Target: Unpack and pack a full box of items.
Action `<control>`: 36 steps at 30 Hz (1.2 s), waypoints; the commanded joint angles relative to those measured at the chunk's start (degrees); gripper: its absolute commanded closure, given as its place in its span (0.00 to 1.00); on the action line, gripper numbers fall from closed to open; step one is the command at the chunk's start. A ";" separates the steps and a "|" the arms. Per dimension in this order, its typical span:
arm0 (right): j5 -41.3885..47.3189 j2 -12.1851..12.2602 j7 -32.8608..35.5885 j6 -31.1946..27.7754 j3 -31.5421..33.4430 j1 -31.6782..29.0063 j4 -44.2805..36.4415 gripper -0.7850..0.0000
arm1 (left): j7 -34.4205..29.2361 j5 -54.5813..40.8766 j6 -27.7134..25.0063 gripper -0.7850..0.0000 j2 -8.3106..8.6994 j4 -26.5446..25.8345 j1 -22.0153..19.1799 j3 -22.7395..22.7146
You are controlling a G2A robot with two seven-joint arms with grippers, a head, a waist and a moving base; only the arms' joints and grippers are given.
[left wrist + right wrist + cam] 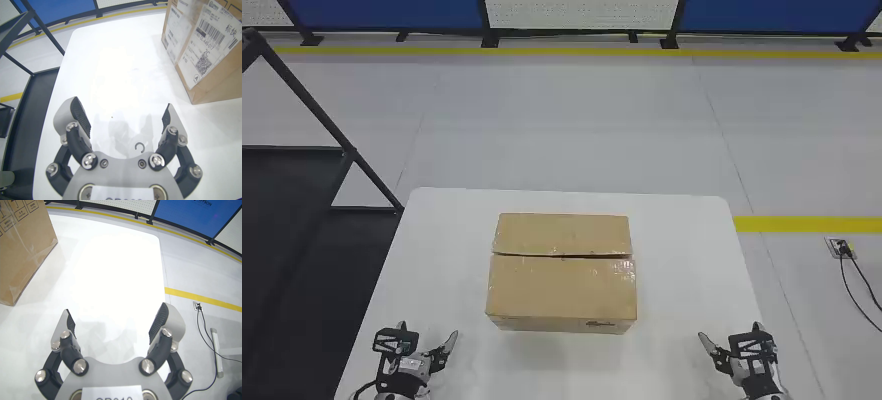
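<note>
Box (562, 275) closed at centre of surface (682, 250), long axis 9-to-3 o'clock, flap seam along it, at 2 o'clock from left pincer (427, 340) and 10 o'clock from right pincer (732, 340), both spread apart, empty, about equally near, neither touching it.

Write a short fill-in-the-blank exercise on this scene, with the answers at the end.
1. The cardboard box stands on the white table with its top flaps ___.
2. The left gripper and the right gripper both have their jaws ___.
3. Each of the two holds ___.
Missing words: closed; open; nothing.
</note>
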 commanded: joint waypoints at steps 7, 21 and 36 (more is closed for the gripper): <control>0.00 0.00 0.00 0.00 0.00 0.00 0.00 0.00 | 0.00 0.00 0.00 0.00 0.00 0.00 0.00 0.00; 3.86 0.58 -0.20 -14.37 1.76 -2.05 -8.76 0.00 | 8.18 -2.32 -7.03 0.00 0.23 -2.13 2.29 -3.66; 15.59 0.95 6.95 -21.56 4.80 -0.48 -15.50 0.00 | 13.71 -1.46 -9.22 0.00 0.40 -3.88 4.38 -7.38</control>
